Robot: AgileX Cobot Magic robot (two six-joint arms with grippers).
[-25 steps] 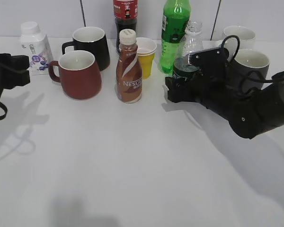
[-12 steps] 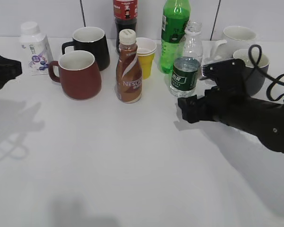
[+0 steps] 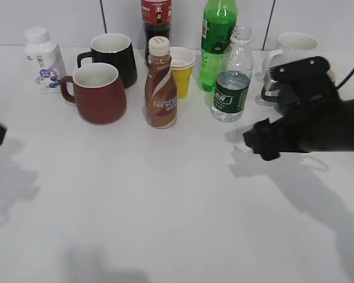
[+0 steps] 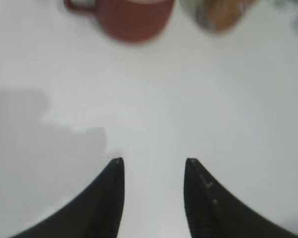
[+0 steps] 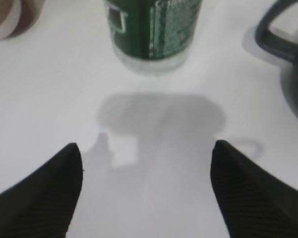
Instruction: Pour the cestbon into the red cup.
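The cestbon [image 3: 232,79], a small clear bottle with a dark green label and no cap, stands upright at the back, right of the middle. Its base shows at the top of the right wrist view [image 5: 154,32]. The red cup [image 3: 99,93] stands upright at the back left; it also shows blurred in the left wrist view [image 4: 134,20]. My right gripper [image 3: 261,144] is open and empty, apart from the cestbon, to its front right; its jaws are wide in the right wrist view [image 5: 146,153]. My left gripper [image 4: 154,163] is open and empty over bare table, short of the red cup.
A brown Nescafe bottle [image 3: 160,85], yellow cup [image 3: 182,71], black mug [image 3: 114,57], tall green bottle [image 3: 217,38], cola bottle [image 3: 156,17], white bottle [image 3: 42,59] and white mug [image 3: 295,46] stand along the back. A grey mug [image 5: 293,64] sits right of the cestbon.
My right gripper let go of the cestbon and drew back to the right and front. My left arm withdrew to the left, almost out of the exterior view.
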